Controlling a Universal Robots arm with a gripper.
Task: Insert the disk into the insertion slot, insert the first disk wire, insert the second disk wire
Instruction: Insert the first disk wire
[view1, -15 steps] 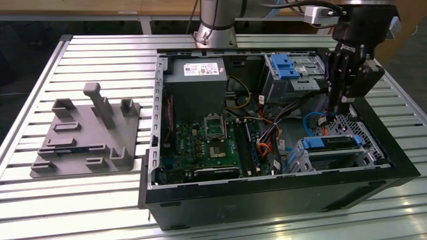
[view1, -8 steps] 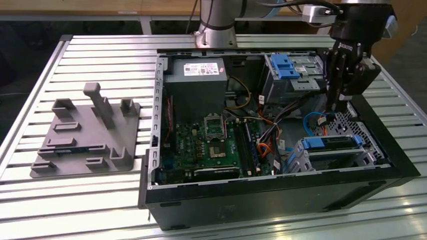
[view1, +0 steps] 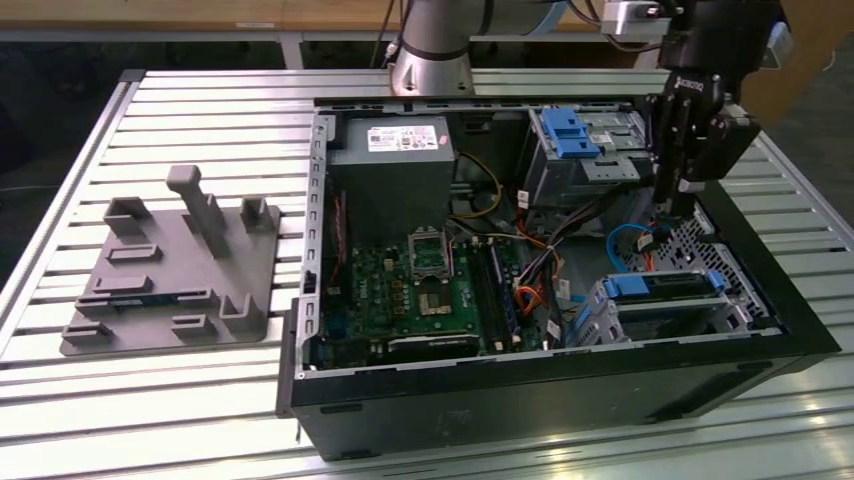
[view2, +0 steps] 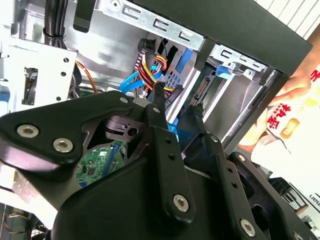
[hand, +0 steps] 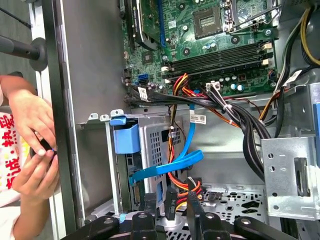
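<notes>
Reaching down into an open computer case (view1: 534, 400), the robot arm's gripper (view1: 678, 205) hangs inside the case on the exterior view's right, between a grey metal bay (view1: 587, 150) with a blue latch and the drive cage (view1: 607, 318). The disk (view1: 667, 287), silver with a blue plastic frame, stands on edge inside that perforated silver drive cage, in the case corner on the exterior view's lower right.

A blue cable (view1: 627, 240) curves through the gap just below the gripper. In the first wrist view it runs to the rear edge of the disk, but whether its end is seated cannot be made out. In that same view a black plug (hand: 170, 205) trailing red, yellow and orange wires sits right at the gripper's tip. Whether the gripper is clenched on the plug or released cannot be told.

A green circuit board (view1: 420, 290) covers the middle of the case floor. A person's hands (hand: 32, 145) are held together just outside the case wall. On the slatted metal table (view1: 200, 90), a grey plastic fixture (view1: 174, 270) sits well apart from the case, on the exterior view's left.
</notes>
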